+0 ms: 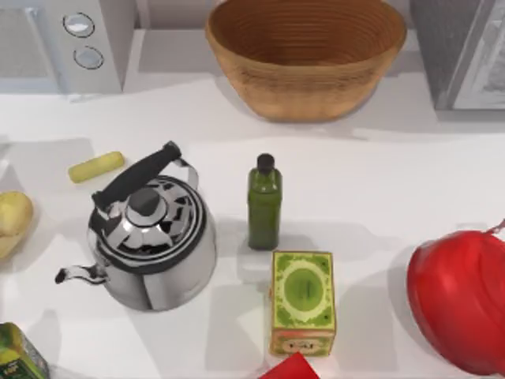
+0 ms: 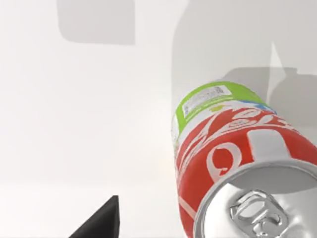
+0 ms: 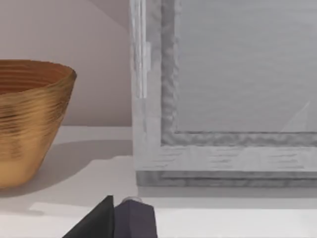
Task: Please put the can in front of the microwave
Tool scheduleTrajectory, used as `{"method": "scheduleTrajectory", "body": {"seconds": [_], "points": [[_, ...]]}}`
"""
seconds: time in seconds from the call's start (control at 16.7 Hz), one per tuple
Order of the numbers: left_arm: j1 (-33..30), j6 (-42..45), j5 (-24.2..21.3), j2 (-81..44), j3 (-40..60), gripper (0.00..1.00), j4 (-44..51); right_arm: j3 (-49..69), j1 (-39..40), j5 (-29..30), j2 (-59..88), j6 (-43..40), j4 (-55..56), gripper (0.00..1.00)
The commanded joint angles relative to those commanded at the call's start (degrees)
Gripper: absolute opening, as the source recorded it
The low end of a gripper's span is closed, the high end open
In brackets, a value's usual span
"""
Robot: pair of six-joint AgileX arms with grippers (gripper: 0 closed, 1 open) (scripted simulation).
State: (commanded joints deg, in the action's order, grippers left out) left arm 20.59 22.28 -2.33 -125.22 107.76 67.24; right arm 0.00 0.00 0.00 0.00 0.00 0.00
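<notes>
The can [image 2: 233, 163], red above and green below with a silver pull-tab top, stands on the white table close in the left wrist view. A dark part of my left gripper [image 2: 99, 224] shows beside it, apart from it. The microwave [image 1: 67, 43], light grey-white with two round silver dials, stands at the table's back left in the top view. A dark part of my right gripper [image 3: 96, 222] shows in the right wrist view, facing a darker grey appliance [image 3: 223, 99].
A chrome kettle [image 1: 150, 237], dark green bottle [image 1: 264, 205] and green-and-gold tin [image 1: 302, 302] fill the middle. A woven basket [image 1: 306, 55] sits at the back, a red pot [image 1: 461, 296] at the right, a potato [image 1: 12, 217] and yellow piece [image 1: 95, 166] at the left.
</notes>
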Motion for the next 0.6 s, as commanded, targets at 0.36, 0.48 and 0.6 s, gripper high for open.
{"method": "scheduleTrajectory", "body": {"seconds": [0.36,0.48,0.6], "points": [[0.0,0.0,-0.1,-0.1,6.1,1.00,5.8,0.0,0.0,0.0,0.0,0.0,0.0,1.00],[0.0,0.0,0.0,-0.2,8.4,1.00,8.3,0.0,0.0,0.0,0.0,0.0,0.0,1.00],[-0.1,-0.1,0.0,-0.1,9.1,1.00,8.9,0.0,0.0,0.0,0.0,0.0,0.0,1.00]]}}
